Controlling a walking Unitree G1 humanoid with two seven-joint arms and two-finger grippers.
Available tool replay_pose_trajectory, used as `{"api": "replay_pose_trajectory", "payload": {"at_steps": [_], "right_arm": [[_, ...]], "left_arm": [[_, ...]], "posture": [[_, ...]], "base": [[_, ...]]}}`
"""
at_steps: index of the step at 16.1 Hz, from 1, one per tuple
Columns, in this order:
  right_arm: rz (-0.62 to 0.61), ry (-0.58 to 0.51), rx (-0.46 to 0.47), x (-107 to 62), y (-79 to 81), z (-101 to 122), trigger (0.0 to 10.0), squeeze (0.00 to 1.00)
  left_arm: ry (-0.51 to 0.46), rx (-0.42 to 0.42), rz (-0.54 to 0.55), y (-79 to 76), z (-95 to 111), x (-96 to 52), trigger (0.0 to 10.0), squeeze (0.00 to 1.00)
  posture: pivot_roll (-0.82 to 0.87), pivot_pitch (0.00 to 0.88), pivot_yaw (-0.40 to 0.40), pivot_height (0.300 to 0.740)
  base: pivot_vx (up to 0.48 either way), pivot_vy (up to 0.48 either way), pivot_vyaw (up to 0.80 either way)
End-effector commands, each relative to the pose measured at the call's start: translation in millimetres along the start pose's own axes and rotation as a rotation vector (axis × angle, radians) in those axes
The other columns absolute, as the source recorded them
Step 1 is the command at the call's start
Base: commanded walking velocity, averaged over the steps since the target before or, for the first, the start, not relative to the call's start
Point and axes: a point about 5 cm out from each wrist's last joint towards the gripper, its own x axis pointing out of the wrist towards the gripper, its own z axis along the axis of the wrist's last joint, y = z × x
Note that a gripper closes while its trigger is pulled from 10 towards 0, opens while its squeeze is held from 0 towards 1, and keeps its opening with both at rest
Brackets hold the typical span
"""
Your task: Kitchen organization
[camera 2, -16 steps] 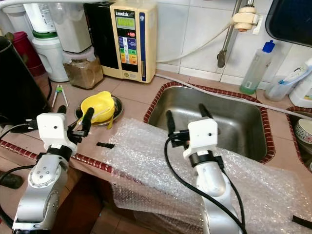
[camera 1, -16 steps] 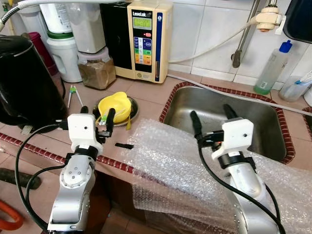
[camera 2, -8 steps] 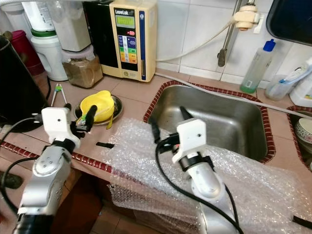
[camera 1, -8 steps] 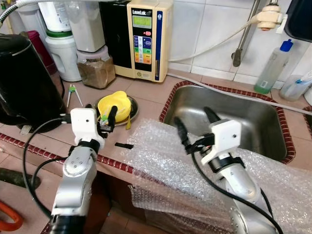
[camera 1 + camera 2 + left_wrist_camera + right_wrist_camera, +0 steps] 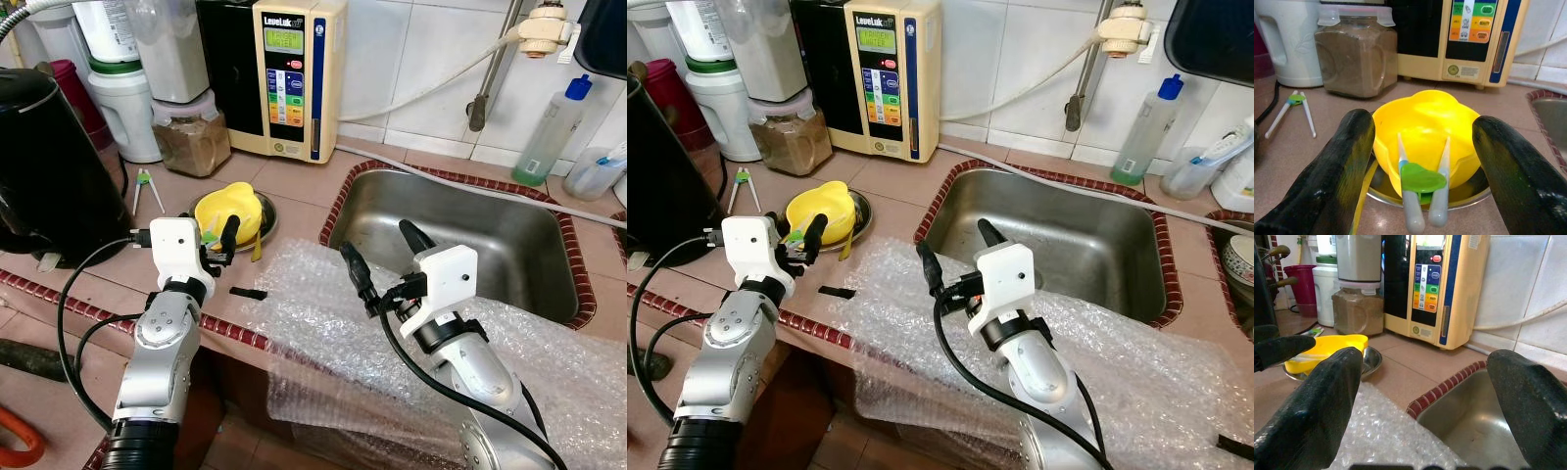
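On my far left a black kettle (image 5: 49,166) stands on the tiled counter (image 5: 294,186), with a pair of loose training chopsticks (image 5: 144,186) lying beside it. My left gripper (image 5: 209,235) hovers just over the near rim of the yellow bowl (image 5: 227,211), which sits in a shallow metal dish (image 5: 858,213); my fingers (image 5: 1337,171) are spread wide, and between them a second pair of green-hinged chopsticks (image 5: 1420,196) leans against the bowl's front. A small black strip (image 5: 249,292) lies on the counter near the edge. A sheet of bubble wrap (image 5: 333,333) drapes over the counter edge in front of the steel sink (image 5: 470,235). My right gripper (image 5: 377,259) hangs above the wrap at the sink's near left corner, fingers (image 5: 1312,401) parted and holding nothing
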Motion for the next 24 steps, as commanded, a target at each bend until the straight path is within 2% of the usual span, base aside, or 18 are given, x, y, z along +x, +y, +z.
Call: {"api": "replay_pose_trajectory", "payload": {"at_steps": [1,2,3,4,11,12,15,24], "right_arm": [[0.016,-0.015,0.009,-0.9,1.7,5.0,10.0,0.0],[0.027,-0.014,0.012,-0.6,3.1,4.8,10.0,0.0],[0.031,-0.012,0.012,-0.5,3.7,4.7,10.0,0.0],[0.031,-0.011,0.01,-0.4,3.3,4.5,10.0,0.0],[0.059,0.003,0.026,-1.1,7.2,1.9,10.0,0.0],[0.14,0.026,0.081,-3.3,16.7,-1.1,10.0,0.0],[0.205,0.049,0.104,-7.3,25.3,-3.9,10.0,0.0],[0.254,0.107,0.125,-13.2,23.5,-9.1,10.0,0.0]], "left_arm": [[0.0,0.017,0.001,0.3,0.9,2.6,10.0,0.0],[0.01,0.026,0.012,2.6,-1.0,2.8,10.0,0.0],[0.027,0.019,0.028,5.2,-4.1,2.6,0.0,0.0],[0.036,-0.005,0.027,5.4,-6.0,2.6,0.0,0.0],[0.038,-0.023,-0.018,0.8,-7.7,2.4,0.0,0.0],[0.045,-0.029,-0.03,-1.1,-8.6,1.9,0.0,0.0],[0.057,-0.029,-0.031,-2.0,-10.9,0.5,0.0,0.0],[0.061,-0.01,-0.015,1.1,-11.5,-1.0,0.0,0.0]], "posture": [[0.03,0.042,0.023,0.74],[0.03,0.042,0.023,0.74],[0.03,0.041,0.023,0.74],[0.03,0.042,0.023,0.74],[0.03,0.045,0.024,0.74],[0.03,0.047,0.023,0.74],[0.03,0.05,0.02,0.74],[0.03,0.056,0.018,0.74]], "base": [[0.0,0.0,0.0],[0.0,0.0,0.0],[0.0,0.0,0.0],[0.0,0.0,0.0],[0.0,0.0,0.0],[0.0,0.0,0.0],[0.0,0.0,0.0],[0.0,0.0,0.0]]}}
